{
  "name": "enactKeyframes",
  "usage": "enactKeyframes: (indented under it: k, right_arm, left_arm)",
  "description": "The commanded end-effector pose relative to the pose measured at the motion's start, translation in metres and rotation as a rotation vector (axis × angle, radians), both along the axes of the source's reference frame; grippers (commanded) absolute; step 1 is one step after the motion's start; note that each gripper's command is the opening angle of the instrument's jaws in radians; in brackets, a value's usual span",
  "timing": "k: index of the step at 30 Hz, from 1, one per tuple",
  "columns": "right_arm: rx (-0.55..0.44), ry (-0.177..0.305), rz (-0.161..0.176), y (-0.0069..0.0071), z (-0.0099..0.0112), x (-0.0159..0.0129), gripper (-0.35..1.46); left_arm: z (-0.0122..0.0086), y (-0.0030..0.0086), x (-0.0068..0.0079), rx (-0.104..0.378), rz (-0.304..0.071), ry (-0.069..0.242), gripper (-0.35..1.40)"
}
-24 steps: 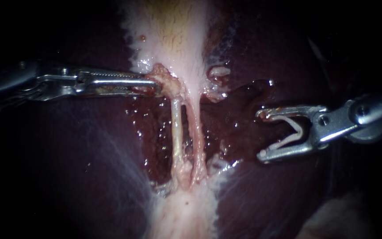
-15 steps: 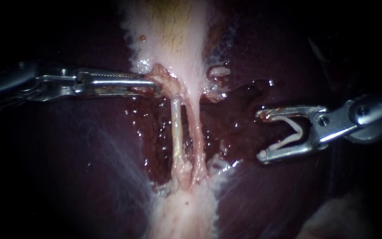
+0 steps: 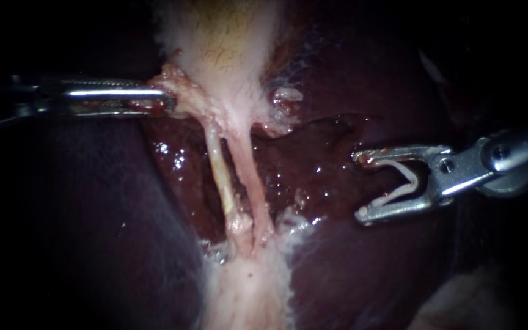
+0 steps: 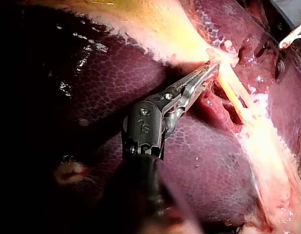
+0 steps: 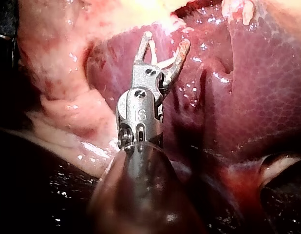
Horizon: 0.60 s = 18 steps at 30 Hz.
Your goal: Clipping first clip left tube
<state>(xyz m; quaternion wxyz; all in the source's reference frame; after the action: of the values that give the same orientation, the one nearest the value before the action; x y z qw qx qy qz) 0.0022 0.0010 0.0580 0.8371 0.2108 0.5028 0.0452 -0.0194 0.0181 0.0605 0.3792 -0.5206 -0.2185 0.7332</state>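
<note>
In the endoscope view two tubes run side by side from the gallbladder (image 3: 227,43) down to pale tissue. The left tube (image 3: 220,174) is pale and thin, the right tube (image 3: 250,183) pinker. My left instrument (image 3: 165,101) is shut on a tag of tissue at the gallbladder's neck, just above the left tube, and holds it taut; the left wrist view shows the same grip (image 4: 211,67). My right instrument (image 3: 362,186) stands well to the right of both tubes, jaws open, with a white V-shaped clip (image 3: 406,182) seated between them. The right wrist view shows those open jaws (image 5: 166,40) and the clip (image 5: 162,62).
Dark red liver (image 3: 93,214) lies on both sides of the tubes, with a wet raw bed (image 3: 313,159) between the tubes and my right instrument. A small pale nub of tissue (image 3: 285,98) sits right of the gallbladder's neck.
My left instrument has drawn its tissue to the left and slightly up, so both tubes now slant up to the left. My right instrument has stayed where it was.
</note>
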Motion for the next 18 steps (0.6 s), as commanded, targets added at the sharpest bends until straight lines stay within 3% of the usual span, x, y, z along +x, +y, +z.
enactKeyframes:
  k: [1,7,18]
  right_arm:
    - [0.0,0.0,0.001,-0.0001,0.0,0.0002,0.5]
    - [0.002,0.005,-0.008,-0.001,0.0003,0.0025,0.5]
    - [0.017,0.009,-0.024,-0.0045,0.003,0.0104,0.5]
  left_arm:
    - [-0.0001,0.0,0.0,-0.001,-0.002,0.0,-0.35]
    - [0.0006,-0.0007,-0.0004,-0.007,-0.005,0.004,-0.35]
    - [0.0017,-0.0015,-0.0011,-0.013,-0.005,0.006,-0.35]
